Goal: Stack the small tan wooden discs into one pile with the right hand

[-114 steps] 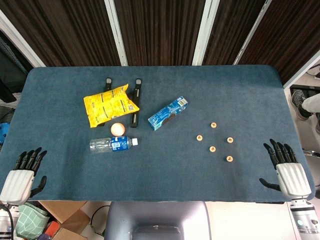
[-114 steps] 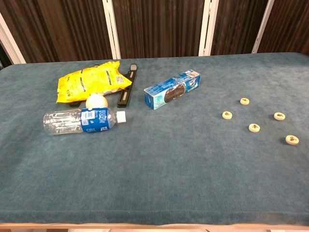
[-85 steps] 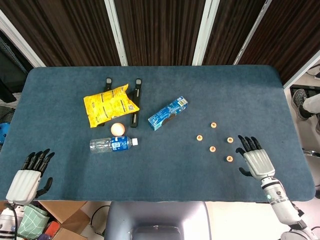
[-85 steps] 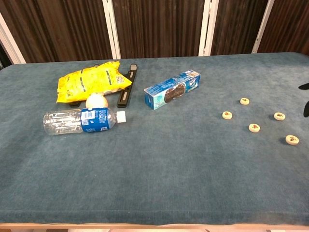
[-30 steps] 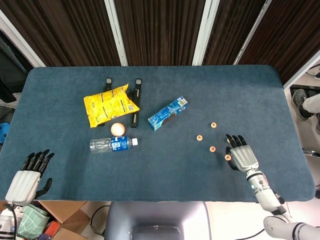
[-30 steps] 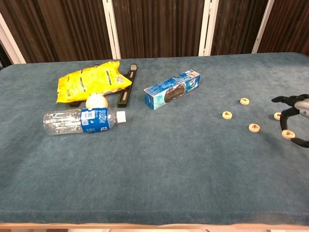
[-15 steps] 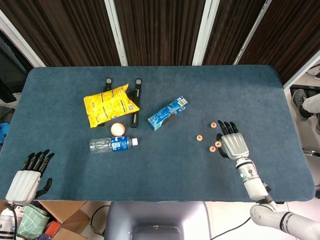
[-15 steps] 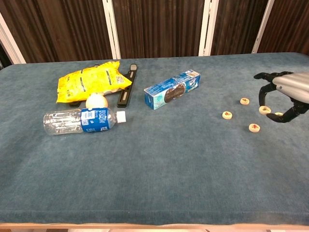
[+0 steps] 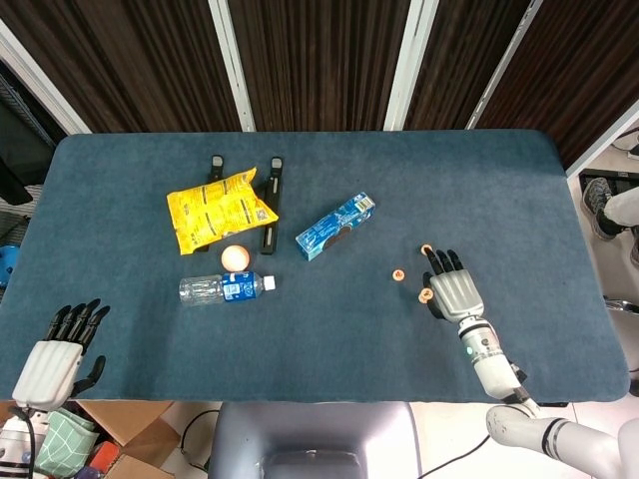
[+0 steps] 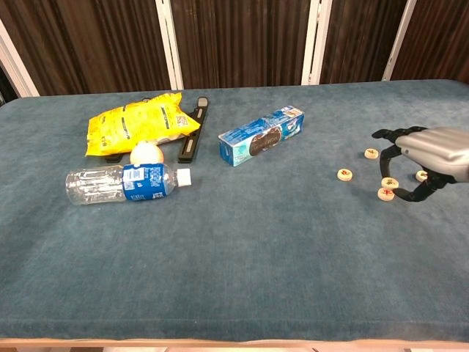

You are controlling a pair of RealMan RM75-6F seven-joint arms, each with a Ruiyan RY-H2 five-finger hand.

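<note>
Several small tan wooden discs lie on the right part of the blue table. My right hand (image 9: 454,291) (image 10: 430,154) hovers over them and pinches one disc (image 10: 390,182) between thumb and a finger. That disc sits just above another disc (image 10: 385,195) on the cloth; whether they touch I cannot tell. Further discs lie at the left (image 10: 344,174) (image 9: 398,273), at the back (image 10: 371,153) (image 9: 426,249), and half hidden behind the hand (image 10: 421,176). My left hand (image 9: 58,351) hovers over the table's near left corner, fingers apart, holding nothing.
On the left half lie a yellow snack bag (image 9: 221,209), a clear water bottle (image 9: 224,288), a small round ball (image 9: 234,256) and two black bars (image 9: 273,205). A blue carton (image 9: 335,227) lies near the middle, left of the discs.
My right hand came in from the table's right edge, picked up the nearest disc and carried it left to above another disc. The left hand has barely moved.
</note>
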